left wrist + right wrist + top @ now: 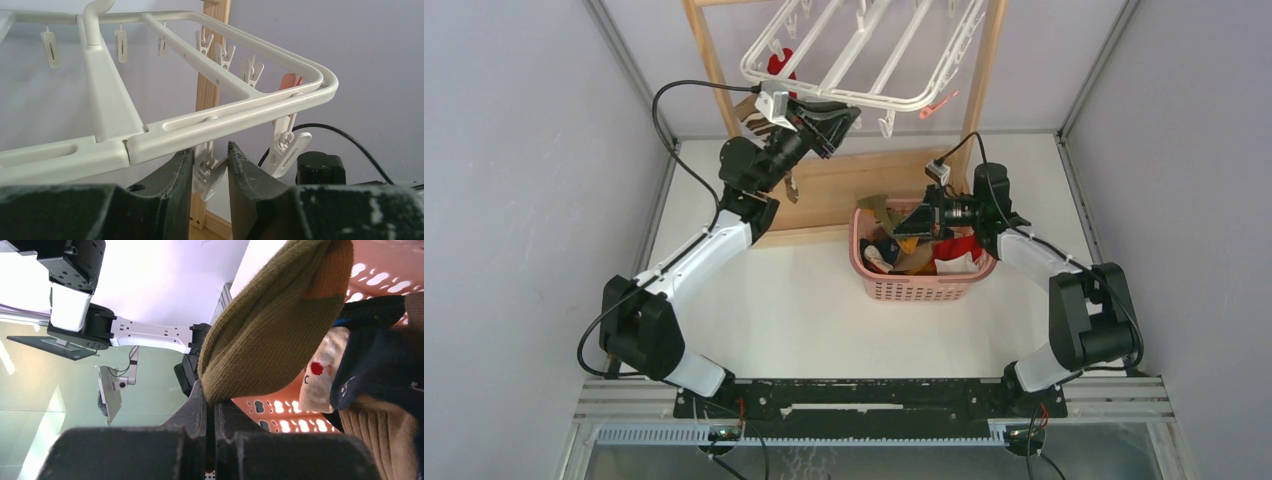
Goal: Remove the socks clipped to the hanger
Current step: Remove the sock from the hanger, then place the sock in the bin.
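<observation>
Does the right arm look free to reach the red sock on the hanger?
Probably not: the right pincer is shut on an olive sock over the pink basket, and the red sock hangs far left on the hanger.

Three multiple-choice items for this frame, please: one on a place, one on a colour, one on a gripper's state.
1. Where is the right gripper?
A. Over the pink basket
B. Beside the wooden frame
C. Flat on the table

2. What colour is the sock it holds?
A. Red
B. Olive green
C. White

3. How do the jaws of the left gripper stand?
A. Wide open in free air
B. Closed on a sock
C. Closed around a white clip

Answers:
1 A: the top view shows it above the basket's contents.
2 B: the olive sock is pinched between its fingers.
3 C: its fingers press the clip hanging under the rim of the hanger.
</observation>
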Robot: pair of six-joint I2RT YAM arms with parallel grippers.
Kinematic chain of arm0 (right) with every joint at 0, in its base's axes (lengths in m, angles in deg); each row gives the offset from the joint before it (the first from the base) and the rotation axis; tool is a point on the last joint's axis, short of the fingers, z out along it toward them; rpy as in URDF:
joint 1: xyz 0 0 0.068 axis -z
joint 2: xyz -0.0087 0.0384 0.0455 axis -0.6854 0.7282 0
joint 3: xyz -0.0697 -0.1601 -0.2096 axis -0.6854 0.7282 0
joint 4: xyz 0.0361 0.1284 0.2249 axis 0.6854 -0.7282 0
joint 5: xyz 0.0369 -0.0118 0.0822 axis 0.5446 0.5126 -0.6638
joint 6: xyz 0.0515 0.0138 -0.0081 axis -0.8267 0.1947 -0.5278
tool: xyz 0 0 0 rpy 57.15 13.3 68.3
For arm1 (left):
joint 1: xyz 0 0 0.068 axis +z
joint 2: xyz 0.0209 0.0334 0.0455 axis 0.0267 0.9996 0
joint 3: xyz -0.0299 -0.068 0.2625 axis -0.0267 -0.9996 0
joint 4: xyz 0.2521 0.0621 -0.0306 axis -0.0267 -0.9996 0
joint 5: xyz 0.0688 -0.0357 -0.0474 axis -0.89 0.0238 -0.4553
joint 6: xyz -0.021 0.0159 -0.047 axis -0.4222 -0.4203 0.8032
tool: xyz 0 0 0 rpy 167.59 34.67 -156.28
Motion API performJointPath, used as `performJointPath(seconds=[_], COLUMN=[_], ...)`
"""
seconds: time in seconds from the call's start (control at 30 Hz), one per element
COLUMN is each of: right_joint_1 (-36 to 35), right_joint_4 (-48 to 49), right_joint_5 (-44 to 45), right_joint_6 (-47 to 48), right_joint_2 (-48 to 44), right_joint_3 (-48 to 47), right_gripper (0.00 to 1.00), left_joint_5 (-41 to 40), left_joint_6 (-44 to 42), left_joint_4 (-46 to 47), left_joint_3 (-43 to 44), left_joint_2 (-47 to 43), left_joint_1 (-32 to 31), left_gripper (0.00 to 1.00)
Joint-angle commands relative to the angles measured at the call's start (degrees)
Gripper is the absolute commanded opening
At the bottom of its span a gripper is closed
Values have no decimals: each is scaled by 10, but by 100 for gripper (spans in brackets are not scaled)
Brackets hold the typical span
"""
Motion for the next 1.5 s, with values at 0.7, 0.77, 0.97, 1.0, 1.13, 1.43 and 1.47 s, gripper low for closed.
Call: performJointPath(seconds=[0.7, 0.77, 0.97, 1.0, 1.13, 1.43, 1.47], right_joint_1=[9, 9, 7, 6, -6, -49, -54], right_joint_4=[-232, -235, -188, -161, -109, -106, -106], right_joint_5=[122, 118, 81, 75, 67, 90, 92], right_joint_6=[140, 137, 92, 75, 37, 56, 60], right_joint_2=[-289, -301, -312, -311, -307, -272, -266], right_joint_3=[-106, -118, -133, -133, -136, -150, -150], right_gripper=[0, 0, 0, 0, 0, 0, 0], left_joint_5=[-43, -45, -56, -57, -81, -199, -221], left_joint_6=[-40, -43, -55, -59, -68, -44, -43], left_joint_4=[-103, -115, -178, -196, -251, -342, -358], left_joint_3=[-49, -56, -76, -77, -95, -190, -199], left_joint_2=[-98, -112, -152, -159, -186, -294, -309], left_joint_1=[2, 1, -3, -5, -13, -46, -53], left_gripper=[100, 100, 100, 100, 100, 100, 100])
